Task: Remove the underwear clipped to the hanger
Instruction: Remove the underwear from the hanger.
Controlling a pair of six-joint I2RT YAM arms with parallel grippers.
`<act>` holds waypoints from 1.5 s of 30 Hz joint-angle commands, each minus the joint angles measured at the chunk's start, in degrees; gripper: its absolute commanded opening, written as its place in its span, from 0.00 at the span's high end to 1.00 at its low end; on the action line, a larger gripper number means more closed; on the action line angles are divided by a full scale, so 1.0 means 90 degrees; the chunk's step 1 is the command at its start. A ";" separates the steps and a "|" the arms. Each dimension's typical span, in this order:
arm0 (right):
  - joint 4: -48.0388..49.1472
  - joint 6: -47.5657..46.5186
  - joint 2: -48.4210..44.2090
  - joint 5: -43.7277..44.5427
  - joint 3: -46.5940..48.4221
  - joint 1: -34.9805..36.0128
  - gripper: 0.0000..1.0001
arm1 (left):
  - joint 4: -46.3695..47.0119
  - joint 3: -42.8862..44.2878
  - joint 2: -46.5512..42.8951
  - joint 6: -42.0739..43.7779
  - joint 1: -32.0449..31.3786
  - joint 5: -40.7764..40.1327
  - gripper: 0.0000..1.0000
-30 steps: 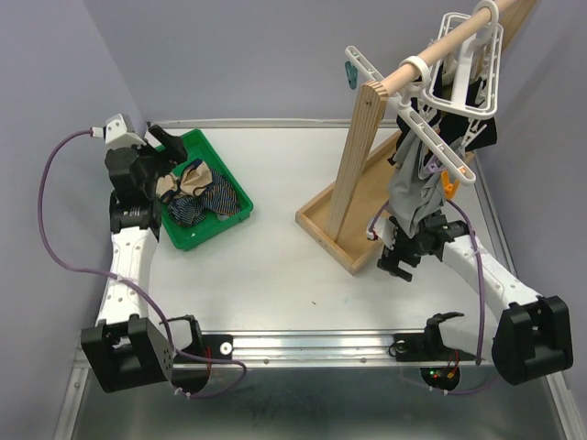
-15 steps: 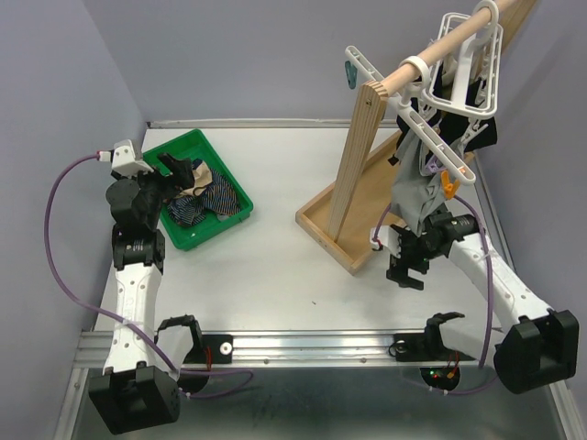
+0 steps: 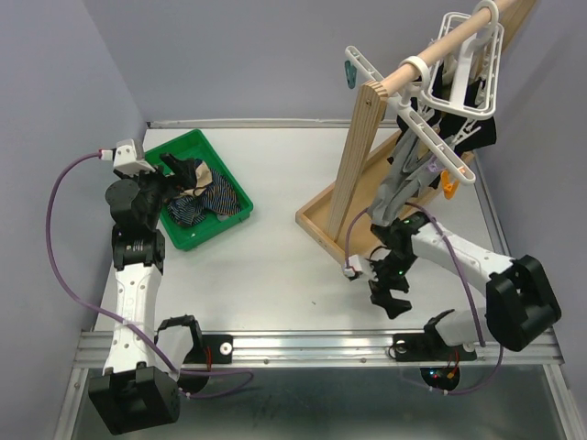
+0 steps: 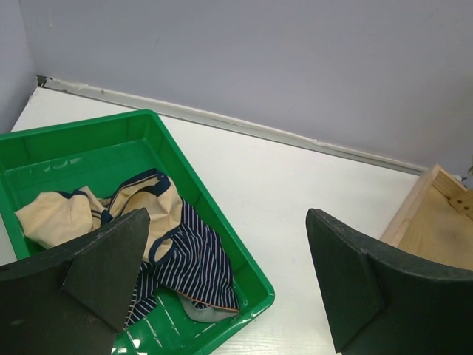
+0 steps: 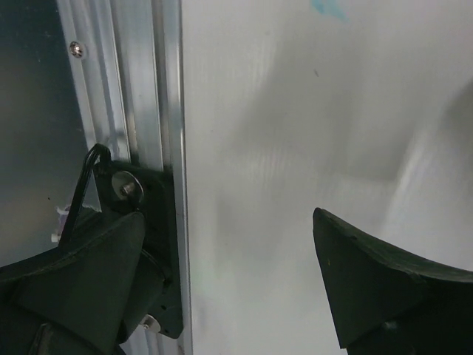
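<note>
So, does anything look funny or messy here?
A little. The white hanger on the wooden rod tilts steeply, so the grey underwear hanging from it dangles crooked. Nothing looks spilled or broken.

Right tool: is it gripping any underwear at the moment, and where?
Nothing. The right tool is open and empty over the table, apart from the hanging grey underwear. The left tool, at the green tray, is open and empty too.

Right arm [image 3: 451,253] has swung nearward, off the hanging underwear [image 3: 400,188].

Robotics lab: aluminium-railed table [image 3: 275,183], bare grey walls [image 3: 229,55].
</note>
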 commanded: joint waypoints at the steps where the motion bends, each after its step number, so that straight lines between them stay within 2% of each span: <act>1: 0.0511 0.0796 0.0455 -0.0094 0.0051 0.1271 0.00 | 0.0438 -0.0031 -0.0126 0.0030 0.0012 0.0123 0.01; 2: 0.0734 0.1098 0.0543 -0.0007 0.0100 0.1767 0.00 | 0.0419 -0.0031 -0.0126 0.0050 0.0012 0.0113 0.01; 6: 0.0903 0.1510 0.0739 0.0043 0.0344 0.2483 0.00 | 0.0409 -0.0031 -0.0126 0.0079 0.0012 0.0055 0.01; 11: 0.0718 0.1686 0.0242 -0.0036 0.0715 0.2602 0.00 | 0.0438 -0.0051 -0.0135 0.0079 0.0002 0.0074 0.01; 15: 0.0454 0.1804 -0.0275 0.0696 0.0764 0.2602 0.00 | 0.0477 -0.0060 -0.0126 0.0070 0.0002 0.0123 0.01; 19: 0.0249 0.1823 -0.0744 0.0853 0.0939 0.2476 0.00 | 0.0536 -0.0090 -0.0126 0.0002 0.0012 0.0240 0.01; 25: 0.0014 0.1677 -0.1573 0.0483 0.1310 0.2017 0.00 | 0.0634 -0.0012 -0.0106 -0.0252 0.0012 0.0464 0.01; 33: -0.0220 0.1491 -0.2804 -0.0065 0.1595 0.1031 0.00 | 0.0985 0.0115 -0.0223 -0.0546 -0.0008 0.1529 0.01; 41: -0.0298 0.1550 -0.4367 0.0199 0.1067 -0.0209 0.00 | 0.1054 0.0154 -0.0292 -0.0429 -0.0320 0.1900 0.01; 45: -0.0104 0.1832 -0.4768 0.0861 0.0902 -0.0941 0.00 | 0.1054 0.0223 -0.0175 -0.0146 -0.0992 0.1823 0.01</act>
